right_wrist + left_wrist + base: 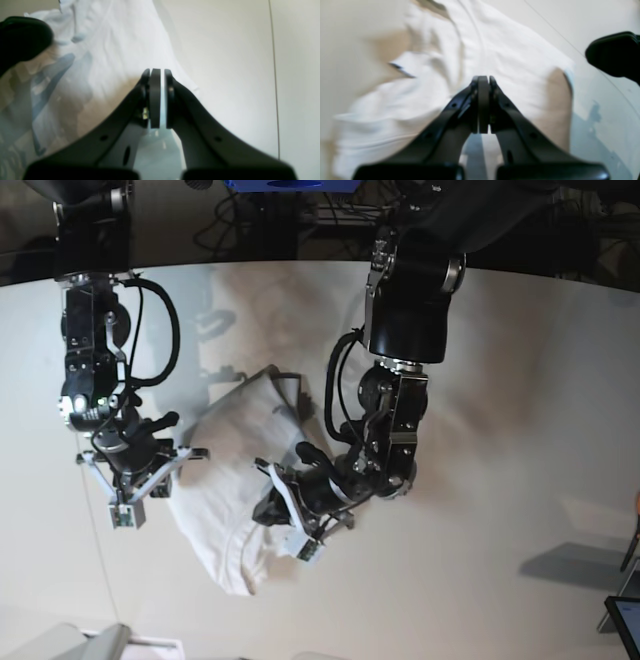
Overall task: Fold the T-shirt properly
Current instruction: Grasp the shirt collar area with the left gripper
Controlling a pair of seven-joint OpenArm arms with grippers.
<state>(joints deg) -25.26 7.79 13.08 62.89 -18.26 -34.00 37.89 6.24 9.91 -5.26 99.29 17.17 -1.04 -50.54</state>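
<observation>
The white T-shirt (225, 480) lies crumpled on the pale table, between my two grippers. My left gripper (300, 540) is at the shirt's near right edge. In the left wrist view its jaws (483, 80) are pressed together, with the shirt's cloth (507, 50) lying beyond the tip; this view is blurred. My right gripper (125, 515) is at the shirt's left side. In the right wrist view it (160, 72) is shut, with a thin empty gap between the pads, and the shirt (112, 37) spreads to its left.
The pale table (500, 530) reaches far to the right; a seam line (273, 75) crosses it. Cables and arm bases stand along the back edge. A grey object (70, 642) is at the bottom left and a dark screen corner (625, 620) at the bottom right.
</observation>
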